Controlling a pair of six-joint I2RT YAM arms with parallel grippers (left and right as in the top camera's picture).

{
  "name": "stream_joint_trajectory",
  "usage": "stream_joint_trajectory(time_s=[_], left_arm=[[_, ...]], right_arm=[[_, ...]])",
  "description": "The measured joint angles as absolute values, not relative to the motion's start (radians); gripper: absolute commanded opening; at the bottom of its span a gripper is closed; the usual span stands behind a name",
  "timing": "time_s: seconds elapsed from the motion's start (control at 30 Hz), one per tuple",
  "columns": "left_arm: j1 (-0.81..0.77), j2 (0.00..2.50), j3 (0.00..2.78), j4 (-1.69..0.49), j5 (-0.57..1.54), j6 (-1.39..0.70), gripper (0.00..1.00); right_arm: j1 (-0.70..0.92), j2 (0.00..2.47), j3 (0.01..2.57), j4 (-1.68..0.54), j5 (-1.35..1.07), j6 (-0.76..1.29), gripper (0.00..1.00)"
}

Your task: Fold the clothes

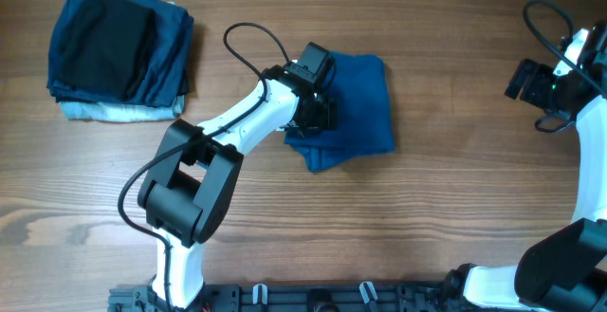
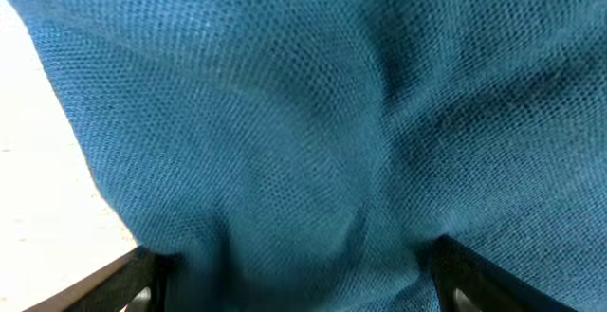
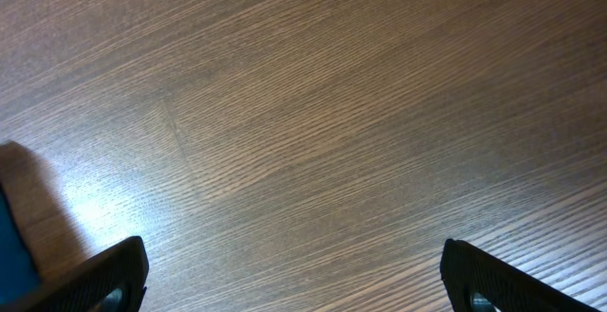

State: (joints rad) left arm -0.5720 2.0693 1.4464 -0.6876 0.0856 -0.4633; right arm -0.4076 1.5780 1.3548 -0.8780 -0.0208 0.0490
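Wood-grain tabletop carries everything. Well apart from both sets of fingers sits a stack of folded garments, a black one uppermost.

The medium-blue soft cloth shirt lies as a rough, compact bundle directly under the left gripper. One loose corner juts out on the side nearer that arm's base. In the left wrist view the left gripper has its fingers spread wide, with blue weave bulging between them and nothing pinched. The right gripper hangs over bare wood, its fingers equally wide apart and far from the shirt.

My worry is snagging. If the left fingers lift while the cloth is bunched against them, the knit could catch and drag the top layer open. The jutting corner may also unroll if it is left unpressed.

The arm hides the shirt's edge beneath it, and no collar or sleeve can be made out. Both wrist views cut the fingertips off, so I cannot tell whether the left ones touch the cloth.
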Motion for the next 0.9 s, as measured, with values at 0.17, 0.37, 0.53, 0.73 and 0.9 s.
stream_joint_trajectory(time_s=[0.17,0.37,0.53,0.73,0.9], left_arm=[[-0.572,2.076,1.453,-0.692,0.084,-0.470,0.92],[-0.543,2.061,1.515,-0.749,0.083,-0.473,0.93],[-0.540,2.027,1.522,-0.782,0.034,-0.474,0.94],[-0.540,2.095,1.523,-0.781,0.024,-0.474,0.92],[-0.536,2.130,1.534,-0.773,0.098,-0.485,0.42]], right_arm=[[-0.408,1.578,1.355,-0.878,-0.021,0.049,1.00],[-0.408,1.578,1.355,-0.878,-0.021,0.049,1.00],[-0.408,1.578,1.355,-0.878,-0.021,0.049,1.00],[-0.408,1.578,1.355,-0.878,-0.021,0.049,0.99],[-0.408,1.578,1.355,-0.878,-0.021,0.049,0.99]])
